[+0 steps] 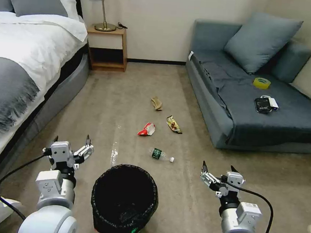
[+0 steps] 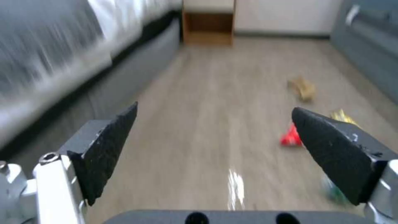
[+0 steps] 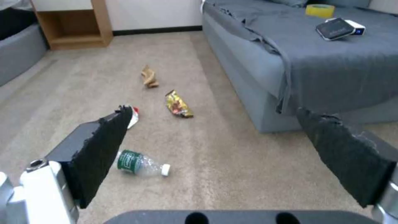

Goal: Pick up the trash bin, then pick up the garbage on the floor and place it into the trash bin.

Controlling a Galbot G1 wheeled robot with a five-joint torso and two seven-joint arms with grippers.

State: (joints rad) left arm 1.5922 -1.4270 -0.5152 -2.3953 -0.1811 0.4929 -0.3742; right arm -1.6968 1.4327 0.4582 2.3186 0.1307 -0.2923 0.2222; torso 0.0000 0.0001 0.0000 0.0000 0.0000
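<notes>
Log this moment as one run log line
left gripper open, moving | right gripper open, idle | trash bin on floor | garbage on floor

- Trash bin [image 1: 124, 201]: showing a crinkled black plastic liner, faintly glossy.
- Bottle [image 1: 161, 154]: lying in clear, shiny plastic with a green label and white cap.
- Snack wrapper [image 1: 173, 124]: gleaming as glossy foil; red-white wrapper [image 1: 147, 129] looking equally slick.
- Tan paper [image 1: 157, 103]: appearing matt and crumpled.
- Floor [image 1: 127, 103]: showing a mostly matt beige surface, with a small shiny patch.
- Sofa [image 1: 271, 119]: wearing matt grey cloth.
- Nightstand [image 1: 107, 48]: showing plain wood.
- Right gripper [image 3: 215, 124] fingers [image 3: 99, 149]: presenting rough black pads on pale metal.
</notes>
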